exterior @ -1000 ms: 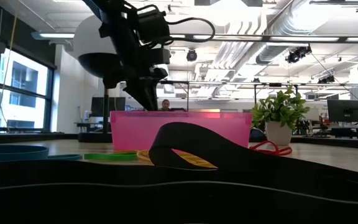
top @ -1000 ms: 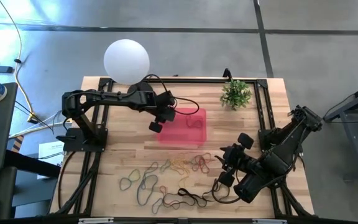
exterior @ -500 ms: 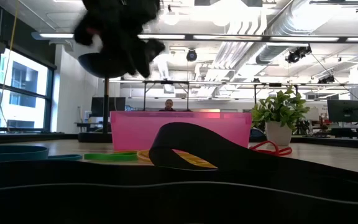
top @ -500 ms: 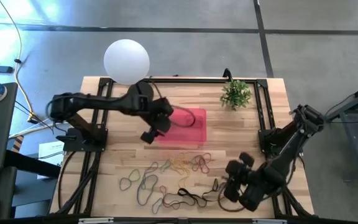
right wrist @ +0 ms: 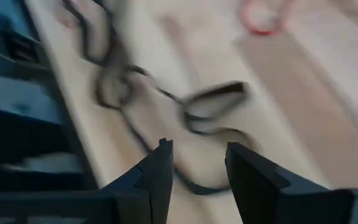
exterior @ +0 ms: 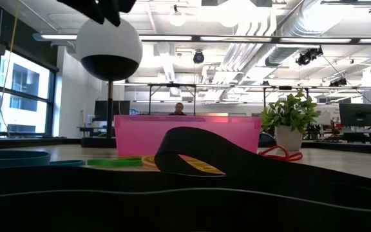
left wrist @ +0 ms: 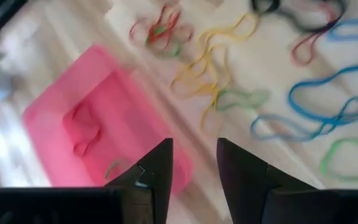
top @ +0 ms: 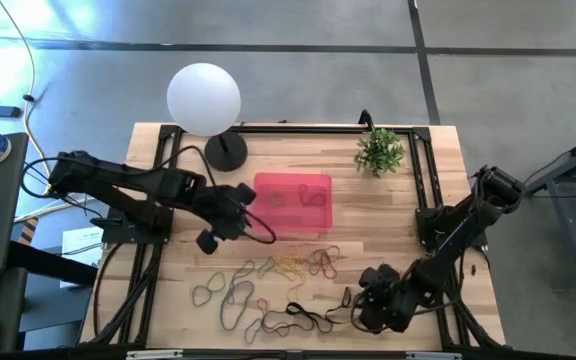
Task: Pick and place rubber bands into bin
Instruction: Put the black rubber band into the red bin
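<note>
Two end effectors are in your high view. The left end effector (top: 211, 232) hangs just off the bin's (top: 293, 205) left side, over bare surface (top: 388, 205); the right end effector (top: 373, 303) sits low near the front edge, at the right end of the bands (top: 268, 285).

The bin lies mid-surface, in front of the lamp (top: 204, 98) and left of the plant (top: 379, 150). From above you can make out a couple of thin loops inside it. Most bands lie loose in a scatter in front of the bin, reaching toward the front edge.

Your left wrist view adds what the top view blurs: the left fingers (left wrist: 157, 171) stand apart with nothing between them, and beyond them the bin (left wrist: 92, 134) holds a red loop and a small green one, while yellow, green, blue and red bands (left wrist: 278, 93) lie outside on the wood.

Your right wrist view shows the right fingers (right wrist: 157, 180) parted and empty too, pointing at dark bands (right wrist: 185, 118) close to the surface's edge, with one red loop farther off.

The low view gives you neither end effector clearly; only a dark piece of arm shows at the top above the lamp (exterior: 109, 48). It does show the bin's (exterior: 187, 134) pink wall side-on, the plant (exterior: 290, 119) to its right, a broad black band (exterior: 237, 161) arching close to the lens, and a person far behind the bin.
</note>
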`<state>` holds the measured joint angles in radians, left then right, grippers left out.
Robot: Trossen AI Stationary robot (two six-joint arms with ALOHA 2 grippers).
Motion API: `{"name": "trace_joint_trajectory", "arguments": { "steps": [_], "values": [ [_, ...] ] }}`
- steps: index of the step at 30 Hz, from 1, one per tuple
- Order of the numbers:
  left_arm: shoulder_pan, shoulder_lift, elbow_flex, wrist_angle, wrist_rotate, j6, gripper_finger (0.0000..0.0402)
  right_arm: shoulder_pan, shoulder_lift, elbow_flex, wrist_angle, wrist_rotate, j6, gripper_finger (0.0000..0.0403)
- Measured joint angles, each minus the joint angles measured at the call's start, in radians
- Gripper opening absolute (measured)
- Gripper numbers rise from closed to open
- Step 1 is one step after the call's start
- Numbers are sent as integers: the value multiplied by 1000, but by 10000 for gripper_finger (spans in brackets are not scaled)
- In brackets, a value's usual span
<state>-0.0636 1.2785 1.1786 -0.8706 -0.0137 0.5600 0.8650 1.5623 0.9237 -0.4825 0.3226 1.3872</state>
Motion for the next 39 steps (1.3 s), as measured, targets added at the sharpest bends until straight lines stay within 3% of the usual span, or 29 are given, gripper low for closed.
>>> {"name": "trace_joint_trajectory", "arguments": {
  "steps": [4,10,17,29,39],
  "values": [
    [-4,-6,-2,-28,-32,-46,111,-3,-1,17,-107,-18,-112,138],
    [-4,-7,-32,-23,-21,-117,111,-29,-1,-19,-119,-125,-189,138],
    [-4,-7,-38,-19,-13,-150,111,-59,1,-48,-55,-119,-257,138],
    [-4,-7,-38,-20,-13,-177,111,-98,3,-191,188,-205,-300,138],
    [-4,-7,-38,-19,-13,-210,111,-100,3,-195,168,-195,-345,138]
  ]
}}
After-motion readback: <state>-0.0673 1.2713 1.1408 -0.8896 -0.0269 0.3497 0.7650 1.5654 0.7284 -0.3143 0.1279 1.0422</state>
